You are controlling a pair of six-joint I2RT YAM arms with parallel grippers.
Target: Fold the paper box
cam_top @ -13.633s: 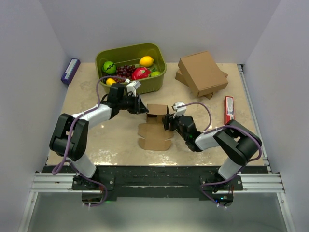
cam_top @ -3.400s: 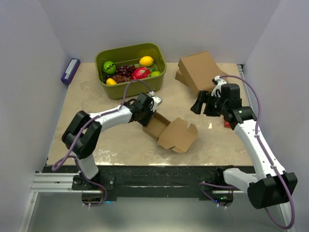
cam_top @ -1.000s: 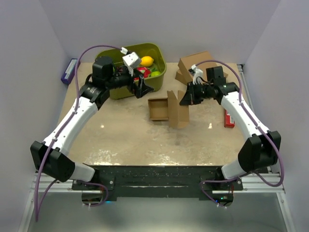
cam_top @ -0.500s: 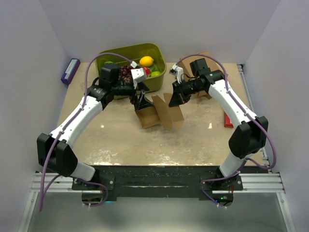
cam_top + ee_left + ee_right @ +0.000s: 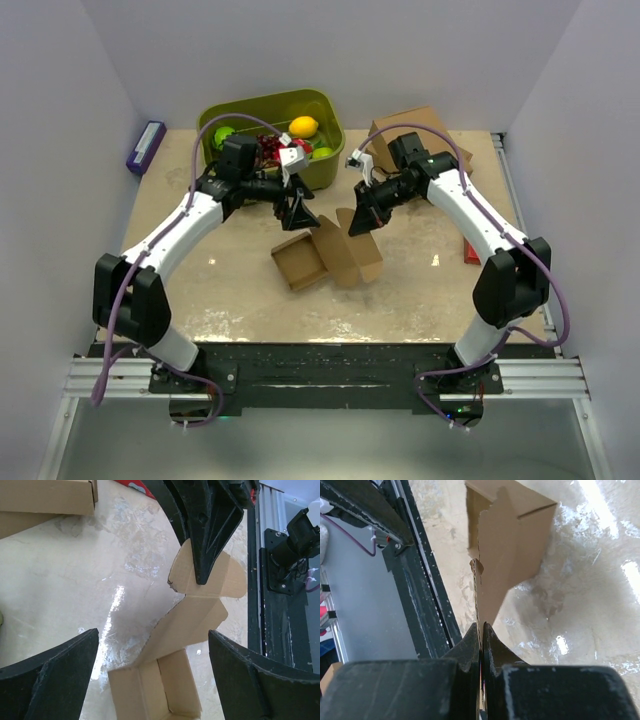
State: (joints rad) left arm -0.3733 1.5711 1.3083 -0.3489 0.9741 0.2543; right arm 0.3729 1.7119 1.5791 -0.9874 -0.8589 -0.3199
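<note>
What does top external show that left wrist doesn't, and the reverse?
Top external only: the green bin of fruit, the purple box at far left, and both arms whole.
Left wrist only: the left pincer with its fingers spread wide and nothing between them, plus a close look inside the open tray.
Both: the paper box, its raised flap pinched by the shut right pincer, and the stacked cardboard boxes.
</note>
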